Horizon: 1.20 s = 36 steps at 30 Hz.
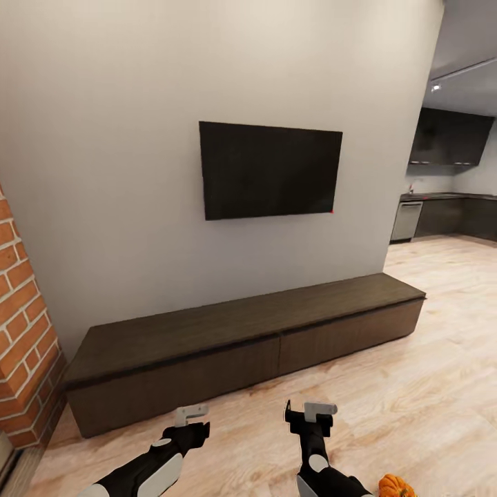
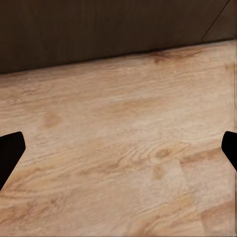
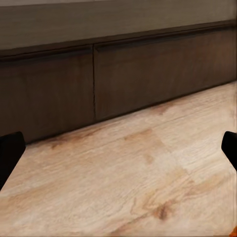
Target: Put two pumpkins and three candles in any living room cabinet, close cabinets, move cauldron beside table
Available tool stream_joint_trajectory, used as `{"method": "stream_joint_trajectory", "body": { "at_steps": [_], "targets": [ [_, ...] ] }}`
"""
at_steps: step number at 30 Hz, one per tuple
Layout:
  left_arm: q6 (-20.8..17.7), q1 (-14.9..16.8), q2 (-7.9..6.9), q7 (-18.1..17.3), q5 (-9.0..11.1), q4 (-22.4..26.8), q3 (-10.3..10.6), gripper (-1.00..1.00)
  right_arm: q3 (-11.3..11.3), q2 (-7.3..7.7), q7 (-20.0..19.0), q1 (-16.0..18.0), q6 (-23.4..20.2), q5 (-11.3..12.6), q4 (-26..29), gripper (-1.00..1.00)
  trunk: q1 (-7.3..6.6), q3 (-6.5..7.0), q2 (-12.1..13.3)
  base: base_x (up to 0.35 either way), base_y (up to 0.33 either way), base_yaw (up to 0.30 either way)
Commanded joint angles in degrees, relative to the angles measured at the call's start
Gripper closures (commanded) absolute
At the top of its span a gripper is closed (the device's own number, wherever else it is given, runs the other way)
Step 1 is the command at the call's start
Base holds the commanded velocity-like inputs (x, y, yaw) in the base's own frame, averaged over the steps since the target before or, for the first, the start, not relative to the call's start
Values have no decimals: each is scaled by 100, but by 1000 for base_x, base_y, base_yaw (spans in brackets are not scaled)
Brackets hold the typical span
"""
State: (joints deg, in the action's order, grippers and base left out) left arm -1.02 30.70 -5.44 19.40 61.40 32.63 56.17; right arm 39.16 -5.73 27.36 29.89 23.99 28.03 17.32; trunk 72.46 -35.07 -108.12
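A: Facing the cabinet [image 1: 241, 345], drawers all shut. Left gripper [image 2: 118, 148] and right gripper [image 3: 118, 148] spread wide, holding nothing, hanging low over the floor [image 1: 428, 386].

B: One pumpkin [image 1: 396, 486] down beside the right arm. Probably parked here to open a drawer first.

Both arms reach forward from the lower edge of the head view, black and white sleeved, held low. The left pincer [image 1: 191, 414] sits at about 7 o'clock, the right pincer [image 1: 314, 411] at about 5 o'clock. In each wrist view the dark fingertips [image 2: 11, 153] [image 3: 11, 155] stand wide apart, nothing between them.
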Motion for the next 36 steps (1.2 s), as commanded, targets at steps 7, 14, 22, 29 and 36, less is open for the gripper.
{"method": "stream_joint_trajectory", "body": {
  "at_steps": [7, 14, 22, 29, 36],
  "targets": [
    [-9, 6, -3, 63, 21, 9, 37, -100, 48, 4, 23, 6, 29, 53, -14, -100, -155, 139, 279, -1, 0, -289],
    [-7, 6, -1, 69, 14, -8, 46, -100, 48, 10, 31, -128, 40, 46, 36, -100, -309, 291, 560, 0, 0, -279],
    [-9, 6, -1, 74, 13, -8, 52, -100, 48, 11, 29, -156, 44, 44, 44, -100, -484, 468, 880, 0, 0, -273],
    [-10, 6, 4, 78, 13, -10, 60, -100, 48, 11, 24, -159, 45, 44, 44, -100, -638, 624, 1161, 0, 0, -272],
    [-6, 6, 8, 91, 12, -13, 61, -100, 48, 11, 24, -159, 45, 44, 44, -100, -792, 781, 1442, 0, 0, -271]
  ]
}}
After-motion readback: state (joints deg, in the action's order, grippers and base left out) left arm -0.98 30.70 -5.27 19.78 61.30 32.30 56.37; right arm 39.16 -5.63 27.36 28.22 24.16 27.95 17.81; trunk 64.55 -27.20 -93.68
